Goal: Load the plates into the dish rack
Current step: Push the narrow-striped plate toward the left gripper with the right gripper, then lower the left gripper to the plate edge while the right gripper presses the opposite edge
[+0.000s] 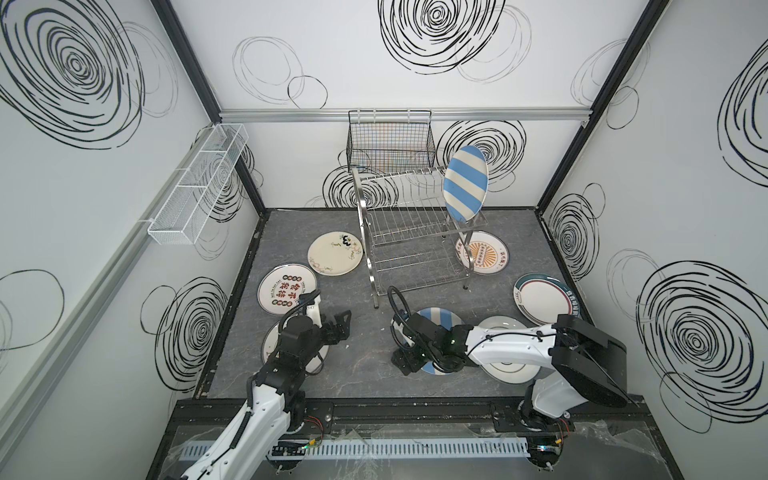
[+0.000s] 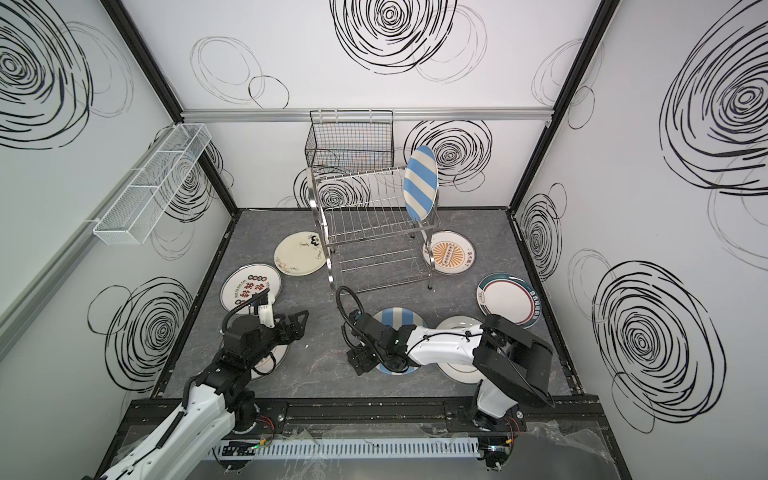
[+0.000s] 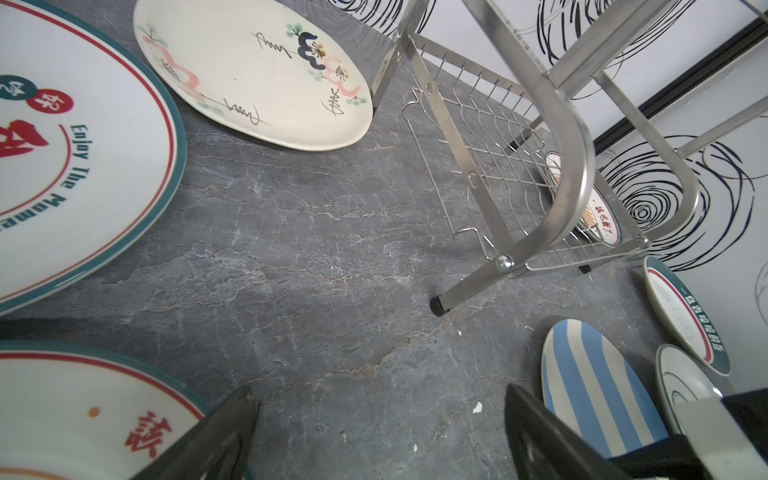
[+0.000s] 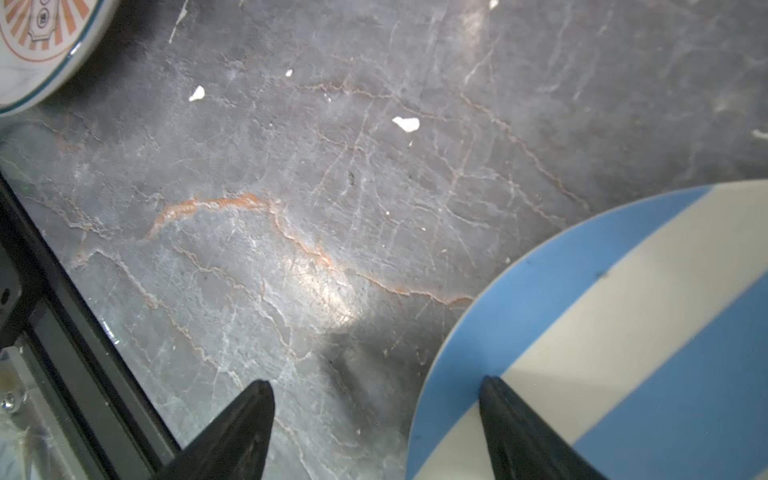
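Observation:
The dish rack [image 1: 409, 232] stands at the back middle, with one blue-and-white striped plate [image 1: 465, 183] upright at the right end of its top tier. A second striped plate [image 1: 442, 318] lies flat on the floor in front of the rack. My right gripper [image 4: 376, 390] is open and straddles that plate's [image 4: 623, 332] near-left rim: one finger is over the plate, the other over bare floor. My left gripper [image 3: 378, 399] is open above bare floor, left of the rack. Other plates lie flat: floral [image 1: 336, 253], red-character [image 1: 286, 293], sunburst [image 1: 484, 253], green-rimmed [image 1: 540, 303].
A white plate [image 1: 505, 365] lies under my right arm and another plate [image 1: 272, 345] under my left arm. A black wire basket [image 1: 390, 145] hangs on the back wall behind the rack. A long white mesh tray [image 1: 199, 183] hangs on the left wall. Walls enclose three sides.

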Robot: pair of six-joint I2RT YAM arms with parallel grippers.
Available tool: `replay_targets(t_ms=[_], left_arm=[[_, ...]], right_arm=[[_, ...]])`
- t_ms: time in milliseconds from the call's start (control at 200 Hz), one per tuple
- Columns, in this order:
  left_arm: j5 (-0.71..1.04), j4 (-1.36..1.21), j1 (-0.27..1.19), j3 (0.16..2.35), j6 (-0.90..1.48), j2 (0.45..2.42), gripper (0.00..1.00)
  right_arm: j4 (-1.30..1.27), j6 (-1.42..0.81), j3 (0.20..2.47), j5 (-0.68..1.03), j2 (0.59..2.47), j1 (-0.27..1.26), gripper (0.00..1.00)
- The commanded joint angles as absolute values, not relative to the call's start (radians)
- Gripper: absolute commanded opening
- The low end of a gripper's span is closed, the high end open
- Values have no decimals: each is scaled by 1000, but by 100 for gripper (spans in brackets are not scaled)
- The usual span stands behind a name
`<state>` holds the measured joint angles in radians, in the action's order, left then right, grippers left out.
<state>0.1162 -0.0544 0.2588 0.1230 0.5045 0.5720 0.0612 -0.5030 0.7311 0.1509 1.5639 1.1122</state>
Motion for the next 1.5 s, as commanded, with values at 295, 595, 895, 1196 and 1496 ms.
replay_targets(t_ms=[295,595,895,1196,1496], left_arm=[[126,-86,250,116,495,551,96],[127,-86,250,116,495,552,96],[133,-92,250,118,496,559,96],[221,-84,270,106,669,556,96],[61,9,595,129,784,491,96]], right_arm=[[-87,-538,785,220,1639,1147,82],[-223,-555,807,332,1703,1154,81],[-159,-544,798,254,1584,1136,80],[349,-659,699,88,1253,1015,80],[424,-734,486,113,1038,879,79]])
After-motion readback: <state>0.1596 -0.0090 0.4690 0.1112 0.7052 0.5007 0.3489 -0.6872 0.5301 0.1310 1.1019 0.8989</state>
